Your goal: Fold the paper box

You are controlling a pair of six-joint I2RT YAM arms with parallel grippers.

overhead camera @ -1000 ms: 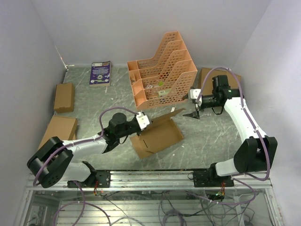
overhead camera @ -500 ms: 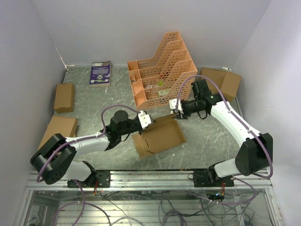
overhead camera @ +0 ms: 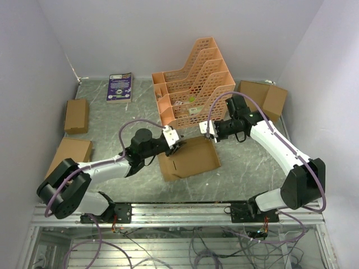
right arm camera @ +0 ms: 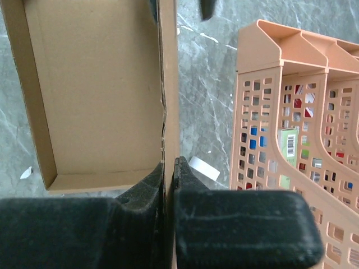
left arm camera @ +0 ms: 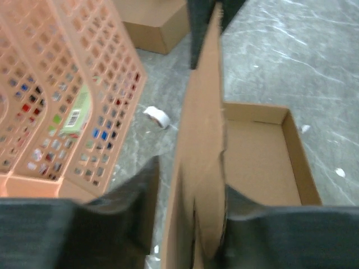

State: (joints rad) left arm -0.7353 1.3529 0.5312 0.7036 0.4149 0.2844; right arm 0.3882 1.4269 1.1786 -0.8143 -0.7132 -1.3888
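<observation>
Pinching the raised flap point(right arm camera: 168, 84) of the paper box point(overhead camera: 190, 159), the right hand point(right arm camera: 170, 165) is clamped tight, while the left hand point(left arm camera: 189, 193) straddles that flap with fingers narrowly parted.

nothing can be read. a barcode label point(right arm camera: 290, 145) marks a green item point(right arm camera: 285, 134) in the orange rack point(right arm camera: 263, 56); print on the purple booklet point(overhead camera: 119, 86) is blurred.

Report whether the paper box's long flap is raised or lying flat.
Raised: the paper box's flap stands on edge beside its tray, pinched by the right gripper.
</observation>
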